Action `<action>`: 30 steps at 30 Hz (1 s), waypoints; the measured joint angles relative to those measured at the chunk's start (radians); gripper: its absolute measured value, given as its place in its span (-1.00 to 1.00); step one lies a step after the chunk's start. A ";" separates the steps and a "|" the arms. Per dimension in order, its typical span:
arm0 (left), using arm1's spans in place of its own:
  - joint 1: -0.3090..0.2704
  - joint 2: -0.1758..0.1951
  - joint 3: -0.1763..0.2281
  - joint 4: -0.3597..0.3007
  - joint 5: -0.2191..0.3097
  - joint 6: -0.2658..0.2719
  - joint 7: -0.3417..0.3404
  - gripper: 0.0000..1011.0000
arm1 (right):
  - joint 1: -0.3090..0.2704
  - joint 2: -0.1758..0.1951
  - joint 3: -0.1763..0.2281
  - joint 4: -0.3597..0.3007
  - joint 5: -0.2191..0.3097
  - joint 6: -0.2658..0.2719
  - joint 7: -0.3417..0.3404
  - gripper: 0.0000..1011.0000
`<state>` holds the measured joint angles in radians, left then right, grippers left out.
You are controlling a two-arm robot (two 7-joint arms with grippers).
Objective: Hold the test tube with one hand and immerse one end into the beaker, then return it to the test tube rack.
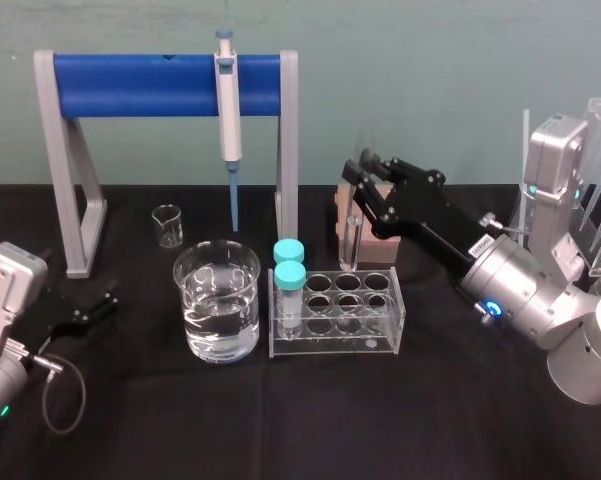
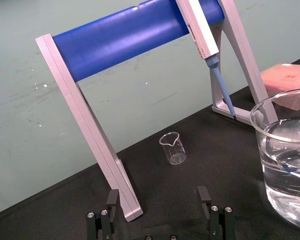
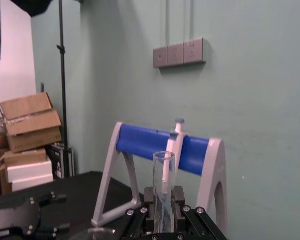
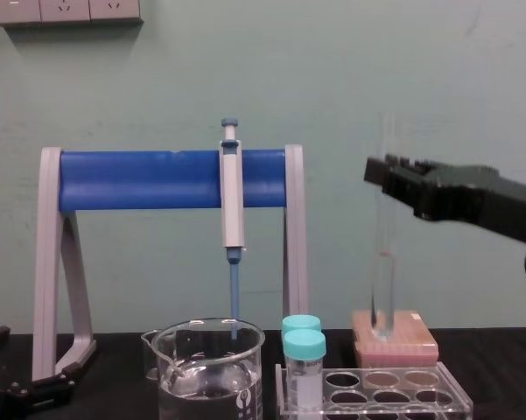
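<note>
Chest view: near the tabletop's [image 1: 280, 420] back edge the long clear glass test tube [image 4: 385, 262] is clamped upright by the black right gripper [image 4: 383, 171] — round end free for dipping — with the left gripper [image 1: 105, 300] idle and open at the left edge.

No text reads clearly; the beaker [image 4: 212, 372] bears white marks, possibly graduations, illegible.

Test tube [image 1: 351, 238], beaker [image 1: 218, 300] and test tube rack [image 1: 337, 318] are reading clear, the beaker carrying white marks; right gripper [image 1: 356, 190] is showing black with a blue-glowing ring [image 1: 493, 309], caps [image 1: 289, 251] teal, box [image 4: 396, 339] pink, stand bar [image 1: 130, 84] blue, tablecloth [image 1: 380, 420] black.
</note>
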<state>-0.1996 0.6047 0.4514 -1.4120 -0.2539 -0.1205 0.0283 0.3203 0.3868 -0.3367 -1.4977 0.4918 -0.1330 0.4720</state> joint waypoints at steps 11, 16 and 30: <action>0.000 0.000 0.000 0.000 0.000 0.000 0.000 0.98 | -0.019 -0.006 -0.001 0.040 -0.021 0.006 0.000 -0.56; 0.000 0.000 0.000 0.000 0.000 0.000 0.000 0.98 | -0.025 -0.010 -0.004 0.045 -0.022 0.013 0.000 -0.56; 0.000 0.000 0.000 0.000 0.000 0.000 0.000 0.98 | -0.030 -0.018 -0.005 0.063 -0.034 0.026 -0.006 -0.56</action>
<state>-0.1995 0.6047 0.4514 -1.4120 -0.2539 -0.1205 0.0283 0.2904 0.3693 -0.3420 -1.4342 0.4582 -0.1073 0.4661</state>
